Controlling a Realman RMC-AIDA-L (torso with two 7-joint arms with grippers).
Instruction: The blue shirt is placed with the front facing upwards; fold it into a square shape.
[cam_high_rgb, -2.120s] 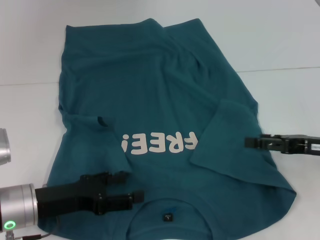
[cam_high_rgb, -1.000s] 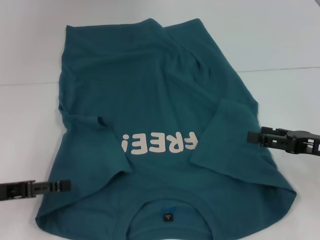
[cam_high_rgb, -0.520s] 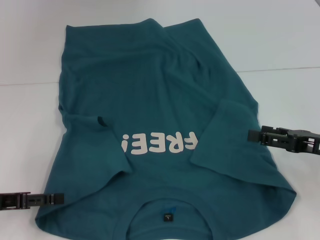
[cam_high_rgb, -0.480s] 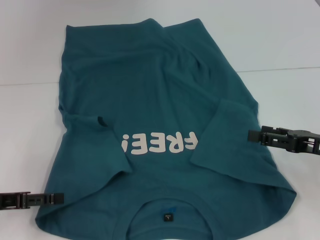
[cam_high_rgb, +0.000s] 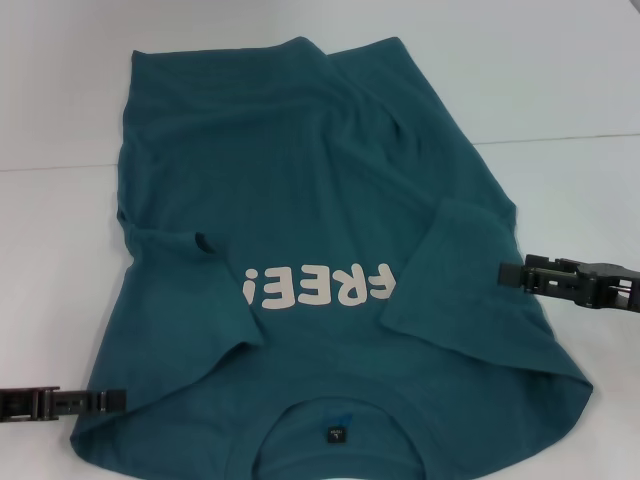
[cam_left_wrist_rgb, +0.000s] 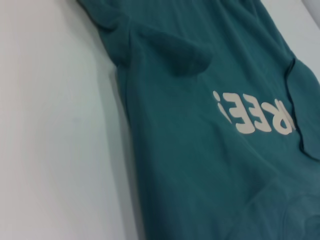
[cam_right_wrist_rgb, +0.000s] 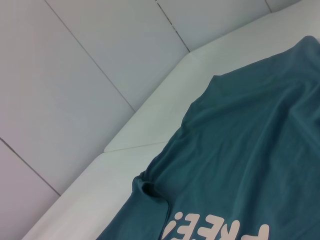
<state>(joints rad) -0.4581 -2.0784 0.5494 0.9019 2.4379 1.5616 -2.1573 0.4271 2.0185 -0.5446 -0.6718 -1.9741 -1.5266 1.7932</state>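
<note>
The blue shirt (cam_high_rgb: 300, 200) lies spread on the white table, front up, with its cream "FREE!" lettering (cam_high_rgb: 320, 287) and the collar with a dark neck label (cam_high_rgb: 336, 434) at the near edge. Both short sleeves are folded inward onto the body. The left wrist view shows the shirt (cam_left_wrist_rgb: 210, 150) and its folded sleeve; the right wrist view shows the shirt (cam_right_wrist_rgb: 250, 150) reaching toward the far table edge. My left gripper's tips hang just over the shirt's near-left edge. My right gripper (cam_high_rgb: 507, 272) sits at the right edge, beside the folded right sleeve.
The white table (cam_high_rgb: 560, 100) extends beyond the shirt on all sides, with a seam line (cam_high_rgb: 570, 138) across it at the back. Pale wall panels (cam_right_wrist_rgb: 100, 50) rise behind the table's far edge.
My left gripper, which was over the shirt near the collar, has pulled back to the left, its tips still over the cloth's edge, and sunk slightly. My right gripper has edged a little to the right. The shirt lies unchanged.
</note>
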